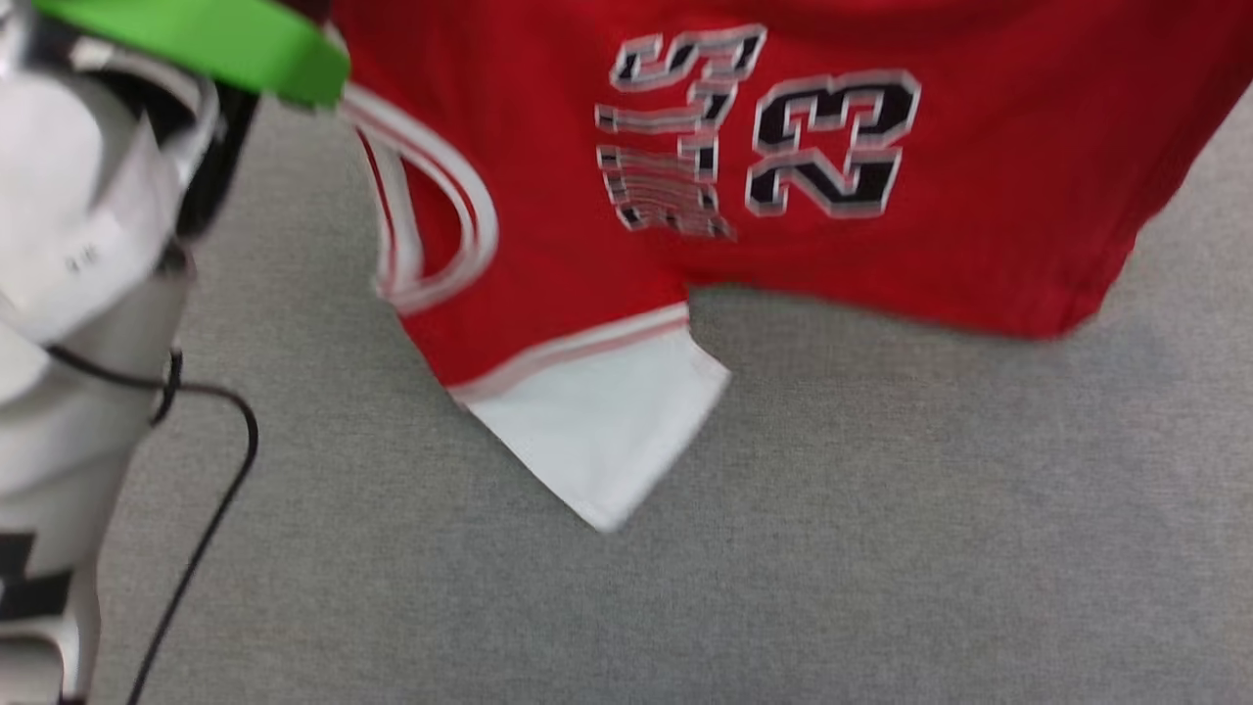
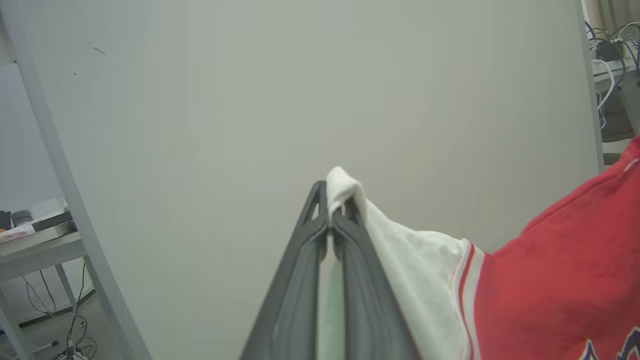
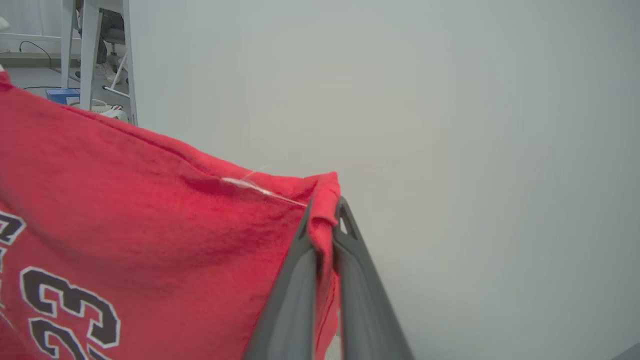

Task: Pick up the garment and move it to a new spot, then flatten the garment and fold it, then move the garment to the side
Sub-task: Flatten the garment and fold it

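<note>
My left jaws are pressed together on a bunched fold of the white sleeve (image 2: 420,270) of the shirt (image 1: 881,255). In my left wrist view a nub of that white cloth sticks up past the tips of my dark fingers (image 2: 300,280), and the cloth runs off to the right of that view through red-and-white striped trim into the red body. My right jaws are closed just as tight, pinching a red edge of the shirt where a loose white thread (image 3: 260,189) lies along the fold. From there the red cloth spreads to the left of that view, with the black, white-outlined number (image 3: 65,310) showing in the lower corner. From my head, the shirt spans the top of the view, print side toward me, above the grey counter (image 1: 881,548). The lettering (image 1: 666,147) and the number read sideways from here, and the picture is blurred, so the letters are hard to make out. The striped collar (image 1: 440,206) loops open at the left of the shirt. Below the print a free sleeve (image 1: 607,431), also white, points down the view toward me. A soft shadow lies on the counter under the shirt's lower edge; whether the tip of the free sleeve touches the counter I cannot tell. My pale left forearm (image 1: 69,274) rises along the left edge of the view, with a green band (image 1: 215,39) across its top and a thin black cable (image 1: 210,509) trailing down beside it.
</note>
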